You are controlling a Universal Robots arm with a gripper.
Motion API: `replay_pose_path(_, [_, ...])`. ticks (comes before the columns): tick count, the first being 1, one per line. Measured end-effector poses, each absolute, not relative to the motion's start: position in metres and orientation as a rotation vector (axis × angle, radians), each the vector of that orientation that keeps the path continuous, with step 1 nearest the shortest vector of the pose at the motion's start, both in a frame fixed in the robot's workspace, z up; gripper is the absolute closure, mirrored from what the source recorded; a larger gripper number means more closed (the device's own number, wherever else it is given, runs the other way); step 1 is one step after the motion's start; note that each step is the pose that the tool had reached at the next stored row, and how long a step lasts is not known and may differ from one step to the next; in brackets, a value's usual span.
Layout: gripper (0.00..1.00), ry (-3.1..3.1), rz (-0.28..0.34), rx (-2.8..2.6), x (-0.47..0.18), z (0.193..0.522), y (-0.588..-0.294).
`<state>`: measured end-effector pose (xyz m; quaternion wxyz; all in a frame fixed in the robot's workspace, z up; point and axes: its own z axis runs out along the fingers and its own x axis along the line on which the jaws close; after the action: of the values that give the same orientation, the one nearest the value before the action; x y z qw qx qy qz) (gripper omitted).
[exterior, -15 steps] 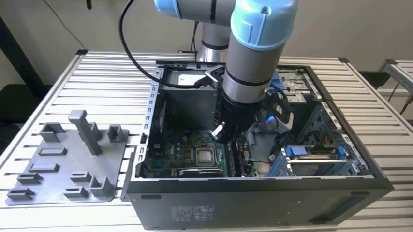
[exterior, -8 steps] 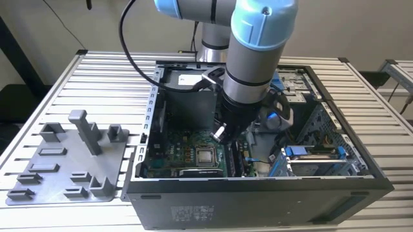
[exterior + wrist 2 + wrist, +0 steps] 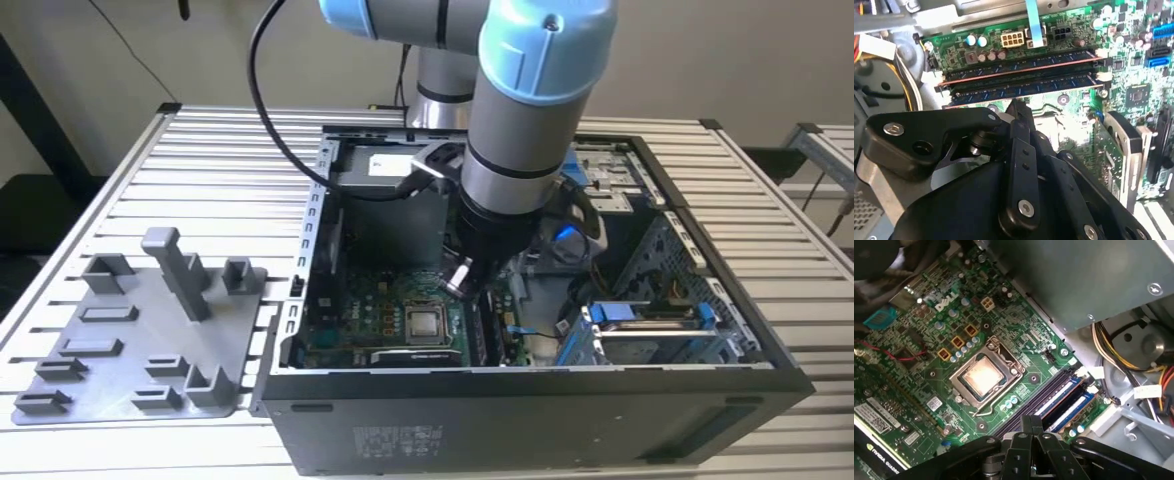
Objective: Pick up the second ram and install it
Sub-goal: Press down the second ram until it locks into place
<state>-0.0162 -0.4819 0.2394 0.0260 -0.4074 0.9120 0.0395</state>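
The gripper (image 3: 1016,106) is seen with its fingers pressed together and nothing pinched between them, low inside the computer case (image 3: 534,420). The second ram (image 3: 1019,89) is set in its slot near the motherboard's (image 3: 929,340) edge, just beyond the fingertips, beside another stick (image 3: 1024,62). It could be left half-seated or the motherboard flexed if pressure were applied off-centre, and the white clips (image 3: 1102,76) could stay unlatched.

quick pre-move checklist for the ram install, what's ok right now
1. Gripper inside the open case, over the memory slots: ok.
2. Two sticks lie in the slots, side by side; the second ram nearer the fingertips: ok.
3. White slot latches closed on the sticks: cannot tell.
4. Fingers let go of the ram: ok.
5. Yellow wire bundle apart from the slots: ok.
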Motion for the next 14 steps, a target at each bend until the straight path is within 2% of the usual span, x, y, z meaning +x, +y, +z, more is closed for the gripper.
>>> replay_pose_path(14, [0.89,2.644,0.11,-1.561,-0.0162,0.2395,-0.4821])
